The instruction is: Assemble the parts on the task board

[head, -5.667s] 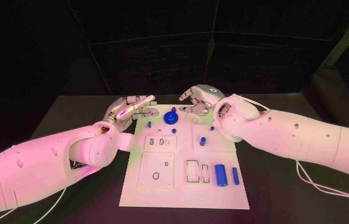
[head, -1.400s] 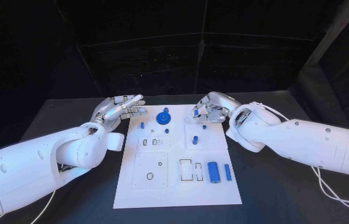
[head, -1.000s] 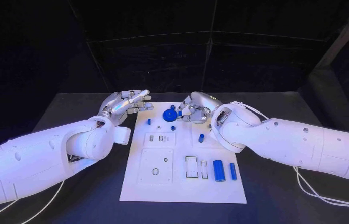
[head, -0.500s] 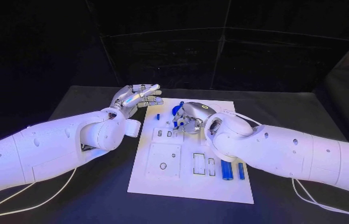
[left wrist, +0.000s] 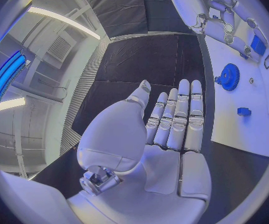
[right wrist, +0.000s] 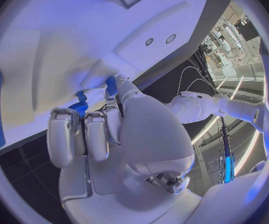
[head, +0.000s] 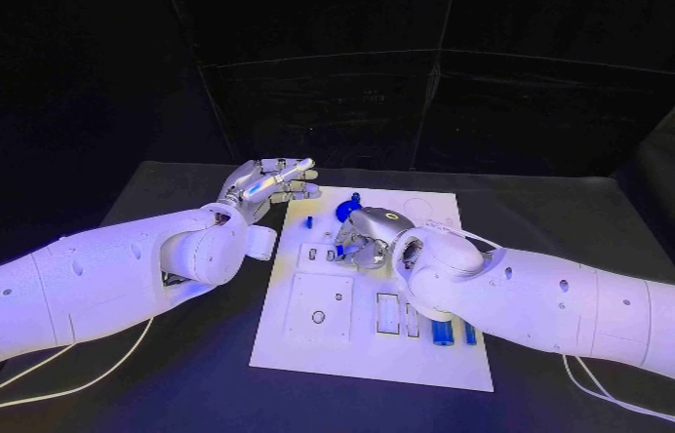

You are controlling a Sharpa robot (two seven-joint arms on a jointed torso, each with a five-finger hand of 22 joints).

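The white task board [head: 359, 350] lies lengthwise in the middle of the table. My right hand [head: 363, 233] hovers low over the board's far middle with its fingers curled. It pinches a small blue part [right wrist: 111, 84] between thumb and a finger, above the board's surface [left wrist: 257, 44]. A blue gear [head: 349, 202] stands just beyond that hand [left wrist: 229, 76]. My left hand [head: 274, 181] is held flat and open beside the board's far left corner, holding nothing [left wrist: 171, 129]. A small blue part [head: 308, 224] stands near the board's left edge.
Two blue cylinders [head: 440, 333] lie on the board's near right, partly under my right forearm [head: 535, 296]. Rectangular slots [head: 387, 312] and a plate with an oval hole [head: 319, 316] mark the board's near half. Black table surrounds the board.
My right hand has moved from the board's far right toward its middle, nearer to me, with its fingers curling in. The left hand has kept its open pose.
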